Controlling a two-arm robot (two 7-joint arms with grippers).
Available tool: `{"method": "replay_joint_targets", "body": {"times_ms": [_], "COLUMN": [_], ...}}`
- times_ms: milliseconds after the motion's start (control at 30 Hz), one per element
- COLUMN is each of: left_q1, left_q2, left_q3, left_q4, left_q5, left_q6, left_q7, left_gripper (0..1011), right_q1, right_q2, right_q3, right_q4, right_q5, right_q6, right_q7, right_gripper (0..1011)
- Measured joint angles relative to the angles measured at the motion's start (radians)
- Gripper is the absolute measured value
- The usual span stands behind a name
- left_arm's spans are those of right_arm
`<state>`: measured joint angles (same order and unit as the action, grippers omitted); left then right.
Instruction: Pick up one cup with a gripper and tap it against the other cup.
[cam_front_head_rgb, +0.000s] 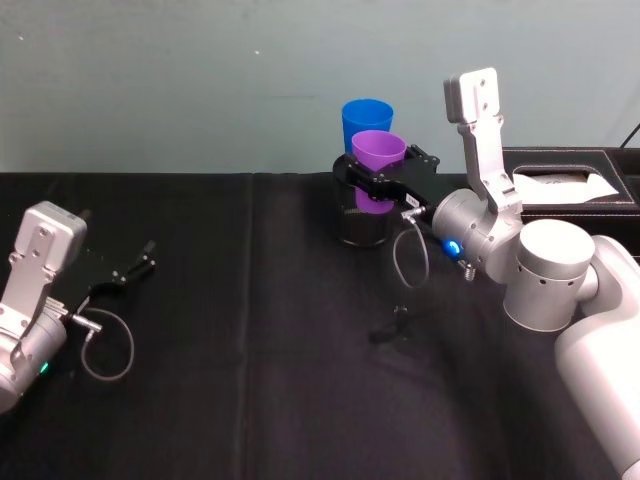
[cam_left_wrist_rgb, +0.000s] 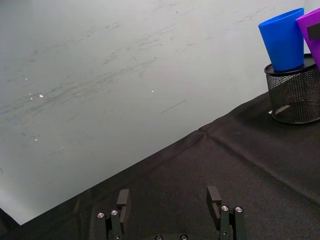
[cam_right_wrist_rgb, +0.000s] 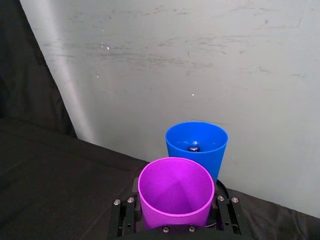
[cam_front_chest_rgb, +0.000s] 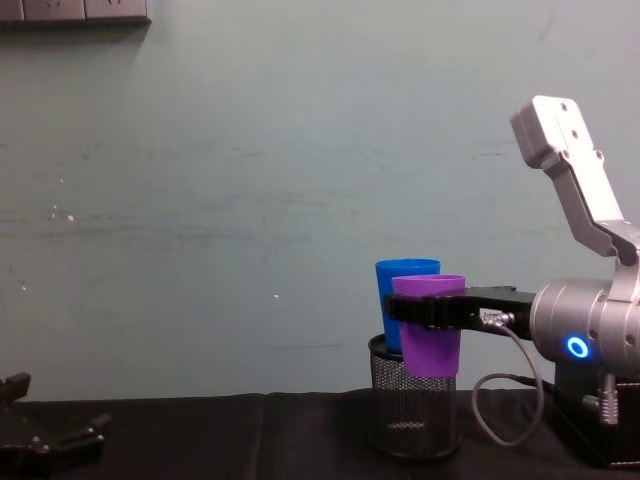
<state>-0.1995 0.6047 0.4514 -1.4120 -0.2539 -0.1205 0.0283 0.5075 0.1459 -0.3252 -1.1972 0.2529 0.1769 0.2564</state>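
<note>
The purple cup (cam_front_head_rgb: 378, 160) (cam_right_wrist_rgb: 176, 192) (cam_front_chest_rgb: 430, 335) hangs upright in the air with my right gripper (cam_front_head_rgb: 385, 178) (cam_front_chest_rgb: 430, 312) shut around its middle. Just behind it the blue cup (cam_front_head_rgb: 366, 122) (cam_right_wrist_rgb: 196, 145) (cam_front_chest_rgb: 384, 300) (cam_left_wrist_rgb: 283, 40) stands upright on top of a black wire-mesh holder (cam_front_head_rgb: 362, 228) (cam_front_chest_rgb: 412, 410) (cam_left_wrist_rgb: 295, 95). The purple cup's rim (cam_left_wrist_rgb: 312, 30) sits close against the blue cup's side; I cannot tell if they touch. My left gripper (cam_front_head_rgb: 125, 272) (cam_left_wrist_rgb: 170, 199) hovers open and empty above the black cloth at the far left.
A black tissue box (cam_front_head_rgb: 565, 185) stands at the back right behind the right arm. A small dark object (cam_front_head_rgb: 395, 325) lies on the cloth in front of the holder. The pale wall (cam_front_chest_rgb: 250, 200) rises right behind the cups.
</note>
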Motion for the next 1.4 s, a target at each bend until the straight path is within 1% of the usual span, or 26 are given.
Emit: {"method": "replay_joint_targets", "body": {"times_ms": [1400], "left_q1": [0.0], "left_q2": [0.0], "left_q3": [0.0], "left_q4": [0.0], "left_q5": [0.0], "left_q6": [0.0], "left_q7": [0.0], "left_gripper": [1000], "right_q1": [0.0], "right_q2": [0.0], "right_q3": [0.0], "right_q4": [0.0], "right_q5": [0.0], "right_q6": [0.0], "right_q7": [0.0], "right_gripper": [734]}}
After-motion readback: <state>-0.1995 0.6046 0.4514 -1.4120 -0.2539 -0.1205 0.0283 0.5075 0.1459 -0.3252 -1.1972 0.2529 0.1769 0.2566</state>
